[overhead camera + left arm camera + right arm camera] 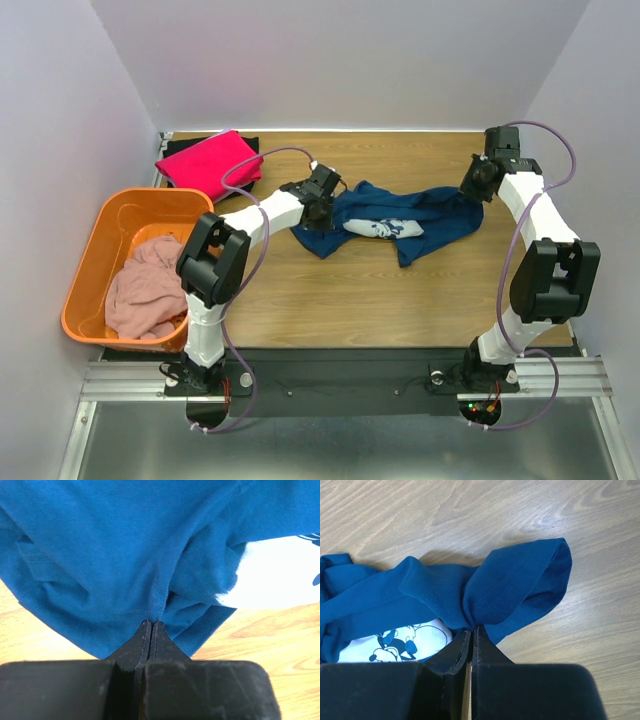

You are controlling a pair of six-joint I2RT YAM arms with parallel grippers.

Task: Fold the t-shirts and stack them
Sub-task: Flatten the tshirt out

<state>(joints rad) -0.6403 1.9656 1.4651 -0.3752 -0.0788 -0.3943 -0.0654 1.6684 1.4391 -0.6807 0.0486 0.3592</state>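
Both arms reach low over the wood-grain table [380,290], one at each end of the navy t-shirt [410,215]. It's crumpled mid-table, soft knit all bunched up, with the white cartoon-mouse print showing. The left gripper [151,623] is clamped tight on a fold at its left edge, and the right gripper [471,629] is pinching the right end. A bright pink tee [205,160] sits folded back left, and a pale pink one [145,285] is heaped in the orange plastic basket [85,275].
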